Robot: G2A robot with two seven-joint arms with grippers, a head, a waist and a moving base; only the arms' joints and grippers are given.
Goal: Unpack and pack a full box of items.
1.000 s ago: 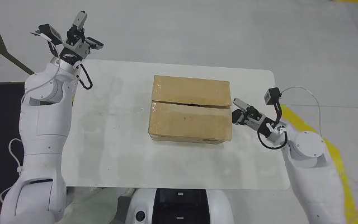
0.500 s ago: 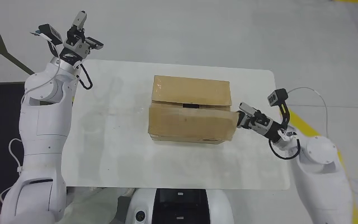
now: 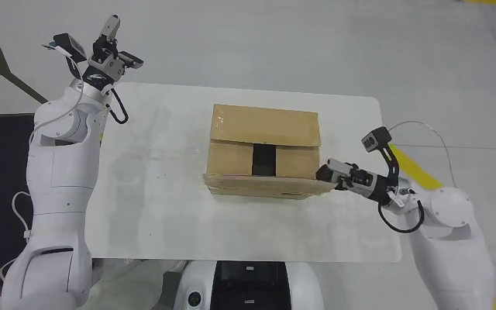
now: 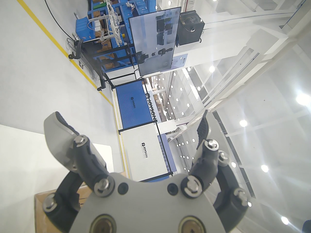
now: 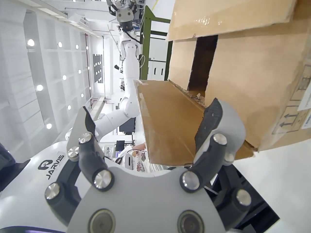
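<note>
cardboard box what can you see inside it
Only a dark gap shows between the two inner flaps of the cardboard box. Those flaps and the closed far outer flap cover the rest, so any contents are hidden.

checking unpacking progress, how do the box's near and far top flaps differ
The far flap lies flat over the box; the near flap is swung open, baring the inner flaps. The near flap sits between the open fingers of the right end effector; nothing touches the far flap. Both are brown cardboard.
</note>
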